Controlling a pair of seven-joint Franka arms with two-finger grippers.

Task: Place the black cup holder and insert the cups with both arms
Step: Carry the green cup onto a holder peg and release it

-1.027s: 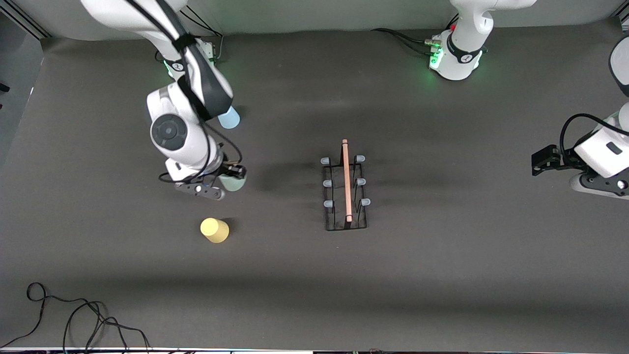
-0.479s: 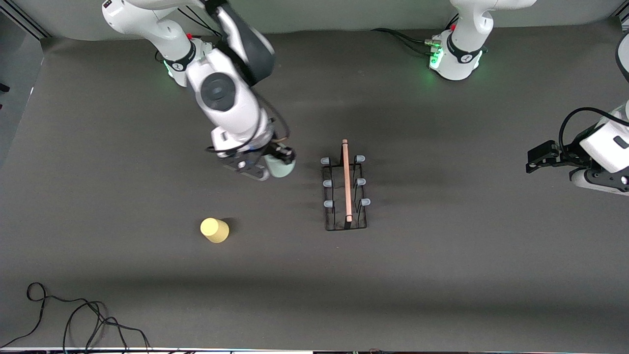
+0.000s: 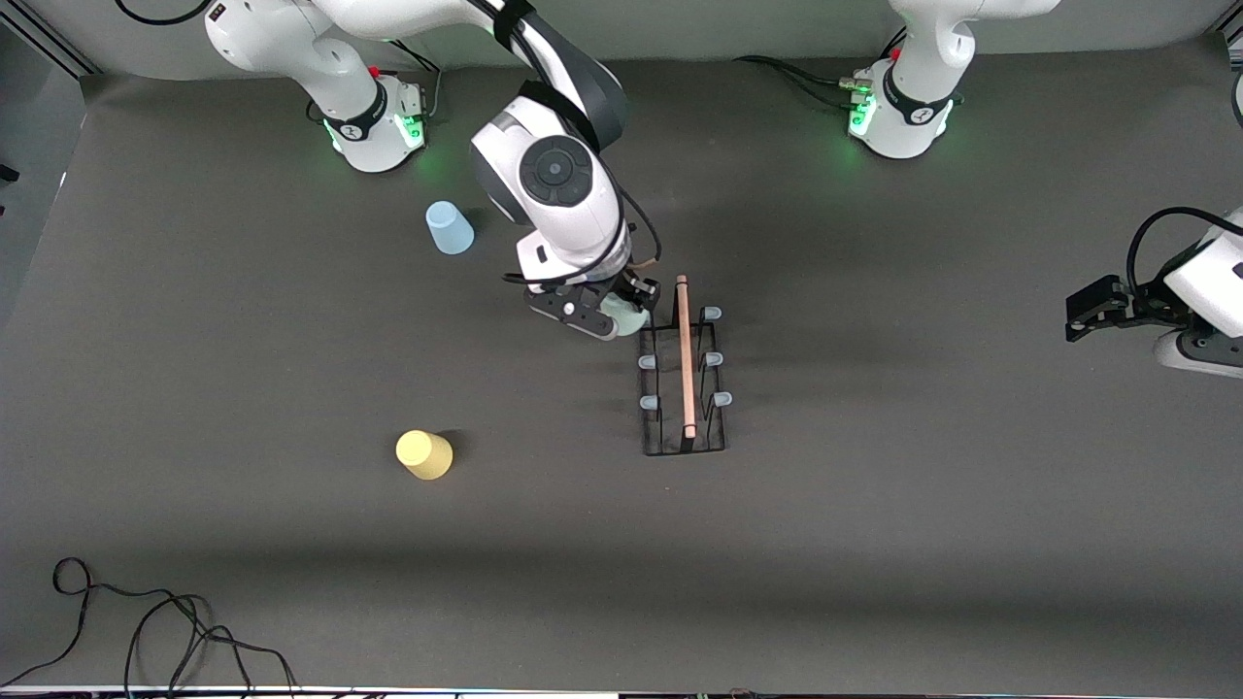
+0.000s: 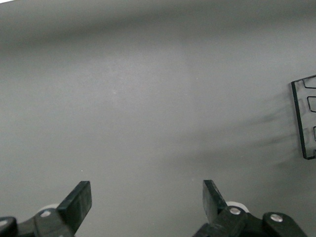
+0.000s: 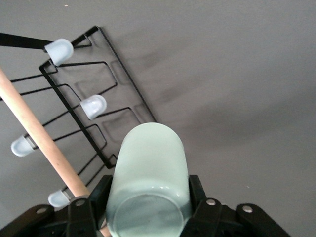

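Green cup (image 5: 148, 182) clamped in right gripper (image 3: 614, 311) fingers over rack (image 3: 684, 388) corner; left gripper (image 4: 145, 207) fingers wide, waiting.

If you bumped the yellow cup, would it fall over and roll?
Probably it tips easily: the yellow cup looks small, thin and light. Being tapered, it would likely roll in a curve, not straight. It stands alone on the table, so nothing would stop it.

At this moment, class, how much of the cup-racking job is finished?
Done: the rack stands on the table. In hand: the right pincer holds the green cup over the rack's corner peg. Left: blue cup and yellow cup. The left pincer waits open.
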